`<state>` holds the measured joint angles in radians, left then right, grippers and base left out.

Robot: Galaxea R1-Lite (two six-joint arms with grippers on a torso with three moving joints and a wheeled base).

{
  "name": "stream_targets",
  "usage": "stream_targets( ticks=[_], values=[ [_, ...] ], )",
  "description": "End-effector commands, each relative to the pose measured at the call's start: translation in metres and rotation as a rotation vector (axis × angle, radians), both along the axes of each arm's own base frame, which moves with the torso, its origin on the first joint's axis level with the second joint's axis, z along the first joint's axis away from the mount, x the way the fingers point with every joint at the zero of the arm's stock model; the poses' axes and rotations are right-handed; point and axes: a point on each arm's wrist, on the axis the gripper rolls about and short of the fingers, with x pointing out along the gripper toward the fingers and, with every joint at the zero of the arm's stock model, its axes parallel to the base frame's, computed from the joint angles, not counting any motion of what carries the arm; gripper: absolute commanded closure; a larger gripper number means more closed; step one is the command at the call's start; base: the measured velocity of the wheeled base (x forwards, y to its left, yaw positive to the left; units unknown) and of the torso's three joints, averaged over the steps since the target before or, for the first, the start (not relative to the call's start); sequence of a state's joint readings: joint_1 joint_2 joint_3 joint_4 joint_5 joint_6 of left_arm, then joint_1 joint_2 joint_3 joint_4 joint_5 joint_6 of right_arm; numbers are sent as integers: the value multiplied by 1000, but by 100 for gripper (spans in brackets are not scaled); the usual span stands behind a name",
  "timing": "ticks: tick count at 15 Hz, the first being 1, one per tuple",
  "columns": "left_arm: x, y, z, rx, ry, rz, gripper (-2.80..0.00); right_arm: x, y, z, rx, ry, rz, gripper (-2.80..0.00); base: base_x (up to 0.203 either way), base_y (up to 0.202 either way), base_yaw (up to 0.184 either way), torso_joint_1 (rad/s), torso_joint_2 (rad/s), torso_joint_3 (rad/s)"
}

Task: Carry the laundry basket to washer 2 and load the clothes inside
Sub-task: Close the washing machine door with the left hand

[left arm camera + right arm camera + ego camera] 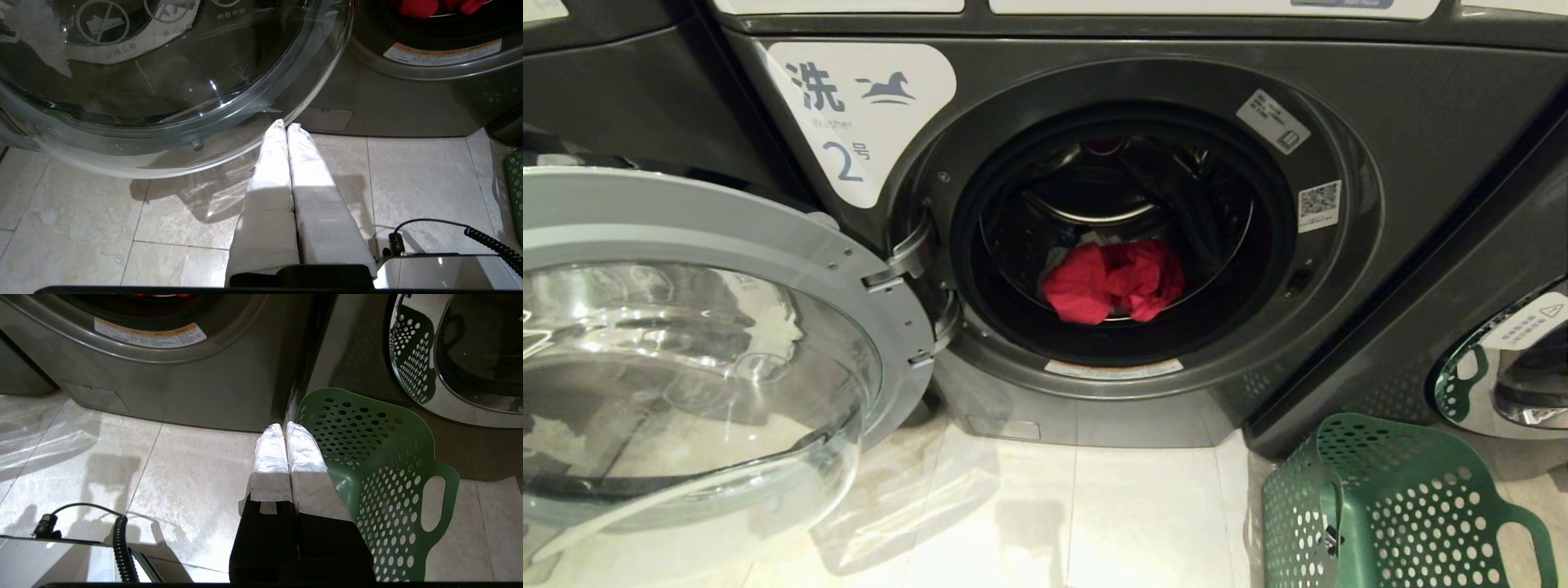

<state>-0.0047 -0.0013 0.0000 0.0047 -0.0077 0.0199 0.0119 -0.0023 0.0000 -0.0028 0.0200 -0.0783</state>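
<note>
Washer 2 (1421,122) stands straight ahead, its round glass door (686,359) swung wide open to the left. The clothes lie inside the drum: a bright red garment (1112,282) with a bit of white cloth (1094,239) behind it. The green laundry basket (1388,506) sits on the floor at the lower right and looks empty. My left gripper (286,124) is shut and holds nothing, low over the tiles near the door's rim. My right gripper (284,425) is shut and empty too, just beside the basket (392,465).
Another washer (1515,367) with a chrome-rimmed door stands at the right behind the basket. A dark machine (613,82) is at the far left. The open door overhangs the pale tiled floor (1078,523) on the left. A coiled cable (120,547) lies by my base.
</note>
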Motion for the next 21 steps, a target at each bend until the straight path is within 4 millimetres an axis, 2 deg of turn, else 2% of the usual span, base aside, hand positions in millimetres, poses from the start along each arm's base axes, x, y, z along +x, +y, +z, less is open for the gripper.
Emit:
stream_targets(
  ticks=[1, 21],
  values=[
    [0, 0, 0, 0, 1, 0, 0, 0, 0, 0, -1, 2, 2, 0, 0, 0, 0, 4, 4, 201],
    [0, 0, 0, -6, 3, 2, 0, 0, 0, 0, 0, 2, 0, 0, 0, 0, 0, 2, 2, 193]
  ],
)
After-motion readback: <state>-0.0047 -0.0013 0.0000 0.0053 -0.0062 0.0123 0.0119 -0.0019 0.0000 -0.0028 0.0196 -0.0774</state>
